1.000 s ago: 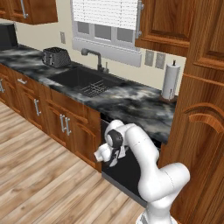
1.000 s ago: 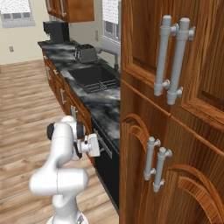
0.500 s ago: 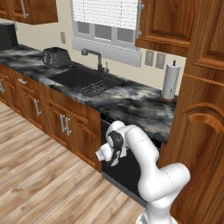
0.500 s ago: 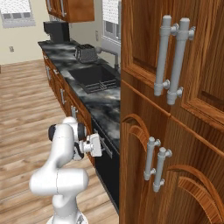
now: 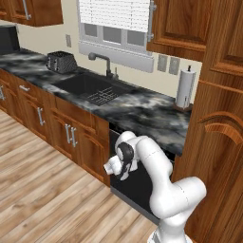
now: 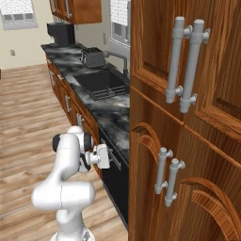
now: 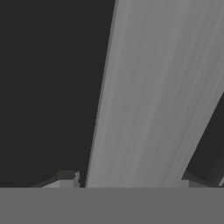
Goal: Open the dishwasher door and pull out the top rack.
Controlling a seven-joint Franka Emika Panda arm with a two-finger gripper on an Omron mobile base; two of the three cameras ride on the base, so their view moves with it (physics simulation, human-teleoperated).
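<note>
The dishwasher door (image 5: 140, 192) is a black panel under the marble counter and stands closed, so the top rack is hidden behind it. Its silver-grey bar handle (image 6: 116, 158) runs along the top of the door. My gripper (image 6: 107, 157) is pressed up to that handle from the front. In the hand view the handle (image 7: 153, 96) runs as a wide grey band up between my two fingertips (image 7: 65, 180), which stand on either side of it, with a gap at the left one. My gripper (image 7: 131, 181) is still open around the bar. From the left base camera the hand (image 5: 119, 168) sits at the door's upper left corner.
Brown cabinet doors (image 5: 71, 137) adjoin the dishwasher on the left, and a tall wooden cabinet (image 5: 218, 156) rises on its right. The counter (image 5: 142, 111) carries a sink (image 5: 92, 88), a toaster (image 5: 61, 61) and a paper towel roll (image 5: 185, 88). Open wooden floor (image 5: 52, 190) lies in front.
The fingers have not yet closed on the handle bar. The arm and base have barely moved.
</note>
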